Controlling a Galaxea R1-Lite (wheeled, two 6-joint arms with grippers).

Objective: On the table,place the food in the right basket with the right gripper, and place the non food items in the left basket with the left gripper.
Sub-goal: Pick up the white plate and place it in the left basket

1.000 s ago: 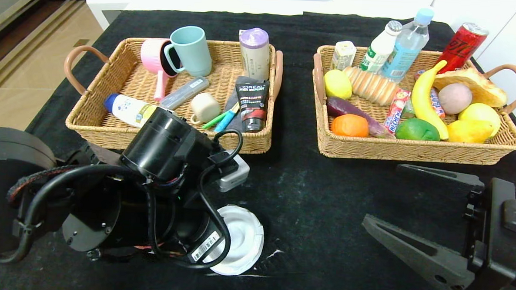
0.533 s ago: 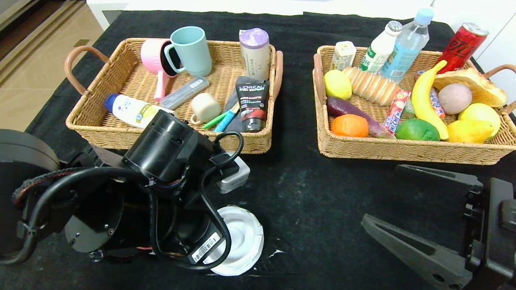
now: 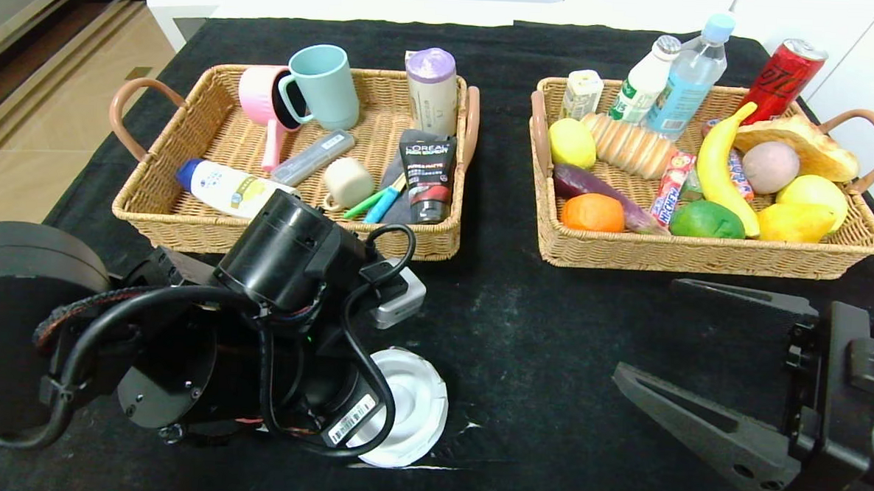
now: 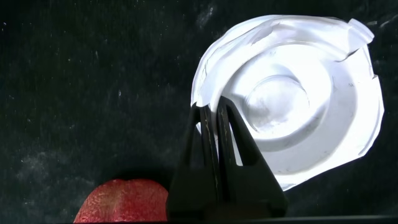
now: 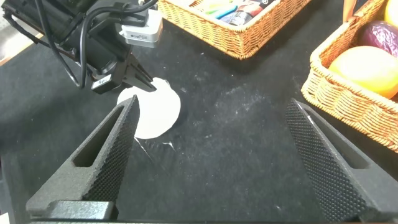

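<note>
Black table [image 3: 521, 338] with two full baskets at top. Lower left, left gripper [image 4: 213, 112], jaws pinched on white dish [image 3: 411, 407] rim. Lower right, right gripper [image 3: 643, 332], jaws wide, empty.

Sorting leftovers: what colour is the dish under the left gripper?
White; the dish shows best in the left wrist view, with the left gripper shut at its rim.
</note>
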